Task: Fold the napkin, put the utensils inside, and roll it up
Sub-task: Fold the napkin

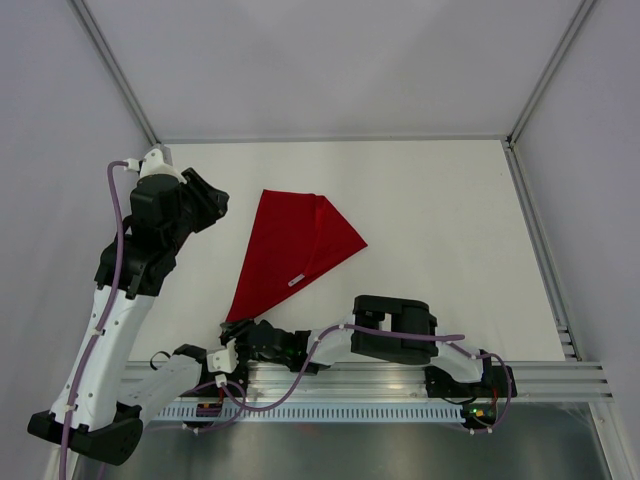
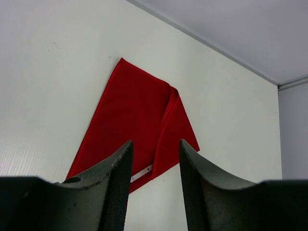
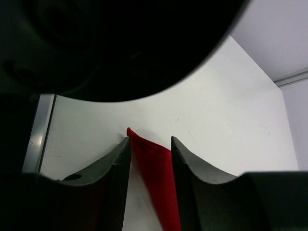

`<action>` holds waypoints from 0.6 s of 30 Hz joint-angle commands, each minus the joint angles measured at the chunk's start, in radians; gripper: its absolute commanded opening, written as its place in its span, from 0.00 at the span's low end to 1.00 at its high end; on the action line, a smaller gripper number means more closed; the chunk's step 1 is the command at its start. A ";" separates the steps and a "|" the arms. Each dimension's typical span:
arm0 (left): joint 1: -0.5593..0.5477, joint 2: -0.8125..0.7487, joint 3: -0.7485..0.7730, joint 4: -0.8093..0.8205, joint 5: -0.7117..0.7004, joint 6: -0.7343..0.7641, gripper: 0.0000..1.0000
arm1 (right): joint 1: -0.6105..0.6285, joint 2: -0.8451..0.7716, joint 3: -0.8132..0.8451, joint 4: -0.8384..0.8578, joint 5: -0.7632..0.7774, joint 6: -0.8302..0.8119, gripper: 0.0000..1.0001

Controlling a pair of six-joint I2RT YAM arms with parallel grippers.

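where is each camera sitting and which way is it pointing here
top external: above and behind the bases, looking down on the table, napkin, left arm and right arm.
left wrist: on the left arm, looking past its open left pincer at the folded napkin.
right wrist: low on the right arm, looking through the right pincer at the napkin's near corner.
shared: all three show the napkin.

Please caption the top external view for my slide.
Folded red napkin on white table; left gripper beside it, right gripper at its near corner.
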 commanded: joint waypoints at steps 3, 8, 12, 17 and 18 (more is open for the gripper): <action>-0.003 -0.001 -0.005 0.028 0.018 0.037 0.49 | 0.015 0.031 0.010 -0.072 -0.014 -0.060 0.46; -0.003 -0.009 -0.009 0.032 0.004 0.034 0.49 | 0.012 -0.017 -0.023 -0.052 -0.041 -0.043 0.46; -0.003 -0.014 -0.008 0.035 -0.002 0.036 0.49 | 0.009 -0.064 -0.039 -0.053 -0.066 -0.029 0.47; -0.003 -0.017 -0.011 0.034 -0.005 0.033 0.49 | 0.008 -0.074 -0.062 -0.035 -0.069 -0.027 0.47; -0.003 -0.015 -0.011 0.034 -0.006 0.033 0.49 | 0.006 -0.074 -0.064 -0.026 -0.064 -0.026 0.47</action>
